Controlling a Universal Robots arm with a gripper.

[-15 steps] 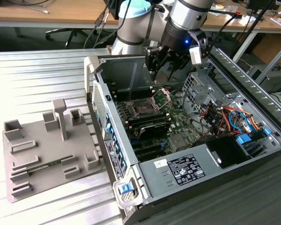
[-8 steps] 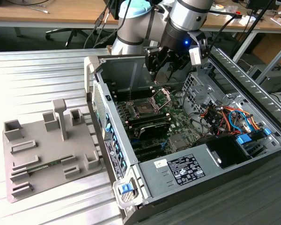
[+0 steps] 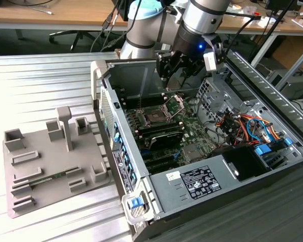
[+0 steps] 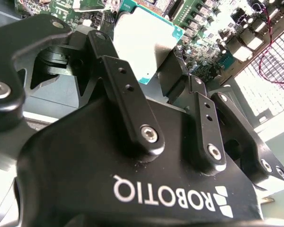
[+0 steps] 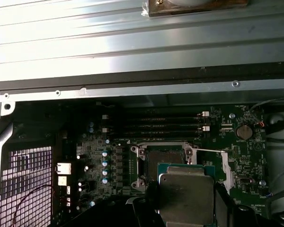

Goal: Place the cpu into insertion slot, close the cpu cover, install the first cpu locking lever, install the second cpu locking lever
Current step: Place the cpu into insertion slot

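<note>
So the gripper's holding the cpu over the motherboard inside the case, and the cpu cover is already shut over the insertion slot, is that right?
Not quite: the cpu cover is open, tilted up beside the insertion slot, as the exterior view shows. The rest stands: the gripper holds the cpu over the motherboard inside the case.

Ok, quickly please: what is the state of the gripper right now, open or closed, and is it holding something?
Gripper: part open, holding the cpu.
</note>
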